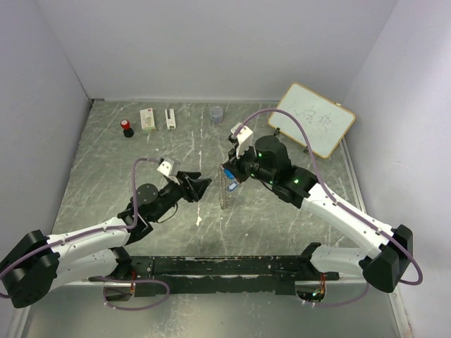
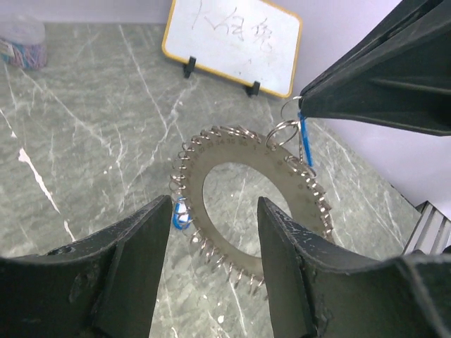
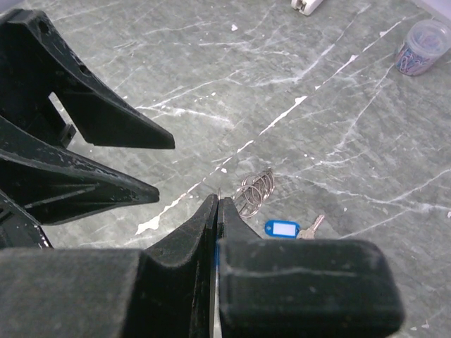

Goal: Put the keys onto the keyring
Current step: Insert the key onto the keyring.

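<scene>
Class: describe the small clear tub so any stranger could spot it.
Find the yellow-framed whiteboard at the back right. Left of it, by the back wall, stands the small clear tub; unlike the white blocks further left, it is round with colourful contents.

One keyring (image 2: pixel 225 149), two blue-tagged keys (image 3: pixel 283 229), one whiteboard (image 1: pixel 315 118), one cup (image 1: pixel 217 113)

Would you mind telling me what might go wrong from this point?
The keyring seems to hang with a blue key tag at the shut right tool, so it may slip or swing. The open left tool faces its lower edge; closing could snag the small wire loops. A drop would land near the blue-tagged key on the table.
</scene>
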